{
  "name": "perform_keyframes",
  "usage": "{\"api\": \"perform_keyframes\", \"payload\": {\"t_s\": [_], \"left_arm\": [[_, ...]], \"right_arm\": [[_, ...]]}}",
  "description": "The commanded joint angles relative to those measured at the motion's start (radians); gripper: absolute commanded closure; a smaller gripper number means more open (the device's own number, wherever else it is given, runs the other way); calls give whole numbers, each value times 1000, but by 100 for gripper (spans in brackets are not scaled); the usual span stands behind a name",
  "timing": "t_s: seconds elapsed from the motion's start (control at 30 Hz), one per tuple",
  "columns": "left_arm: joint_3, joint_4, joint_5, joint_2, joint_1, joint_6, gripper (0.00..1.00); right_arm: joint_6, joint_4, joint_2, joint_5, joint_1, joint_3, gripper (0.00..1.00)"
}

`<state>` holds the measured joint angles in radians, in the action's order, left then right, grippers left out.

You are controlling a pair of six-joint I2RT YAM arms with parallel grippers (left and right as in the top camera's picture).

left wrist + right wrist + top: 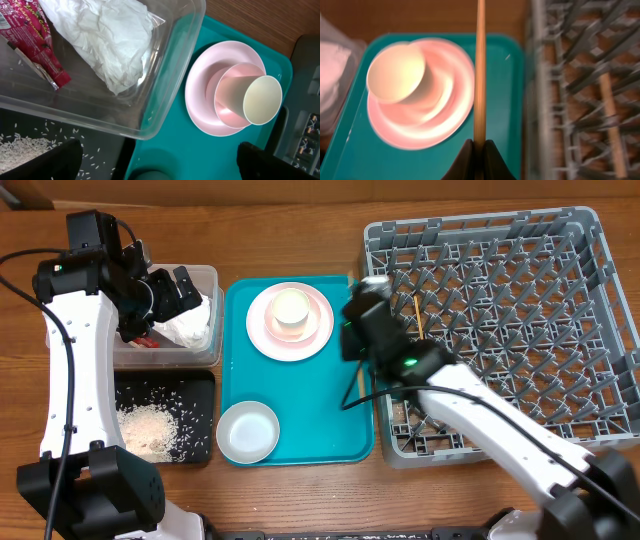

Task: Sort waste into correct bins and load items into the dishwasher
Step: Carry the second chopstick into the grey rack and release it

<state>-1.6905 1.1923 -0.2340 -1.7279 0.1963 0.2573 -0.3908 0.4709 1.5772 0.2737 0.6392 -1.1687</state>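
Wooden chopstick (480,70) pinched by the right hand (480,148), plain only from its wrist; left hand (160,160) agape.

The right gripper (479,148) is clamped on a chopstick (480,75), which runs straight up the middle of the view. To its left a pink plate (455,112) with a cup (395,72) on it sits on a teal tray (507,75). To its right is the blurred grey rack (560,75), with a second chopstick (612,125) lying inside.

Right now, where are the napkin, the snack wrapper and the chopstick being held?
napkin (105,40), left wrist view, middle of its crumpled white body.
snack wrapper (35,40), left wrist view, its red printed face.
chopstick (480,75), right wrist view, middle of the shaft.
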Motion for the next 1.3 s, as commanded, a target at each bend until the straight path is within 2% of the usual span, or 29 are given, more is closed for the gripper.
{"api": "perform_keyframes", "payload": {"t_s": [0.0, 0.2, 0.5, 0.93, 1.0, 1.13, 1.27], "left_arm": [[-17, 0, 6, 8, -2, -18, 0], [-17, 0, 6, 8, -2, -18, 0], [-17, 0, 6, 8, -2, -18, 0], [-17, 0, 6, 8, -2, -18, 0], [-17, 0, 6, 8, -2, -18, 0], [-17, 0, 6, 8, -2, -18, 0], [-17, 0, 6, 8, -2, -18, 0]], "right_arm": [[160, -1, -72, 17, -98, -28, 96], [295, 49, -72, -22, -239, -28, 96], [295, 99, -8, -90, -341, -27, 95], [294, 115, 63, -105, -342, -27, 75], [294, 115, 63, -179, -338, -28, 70], [283, 115, 63, -385, -337, -28, 68], [256, 130, 63, -499, -332, -28, 68]]}}
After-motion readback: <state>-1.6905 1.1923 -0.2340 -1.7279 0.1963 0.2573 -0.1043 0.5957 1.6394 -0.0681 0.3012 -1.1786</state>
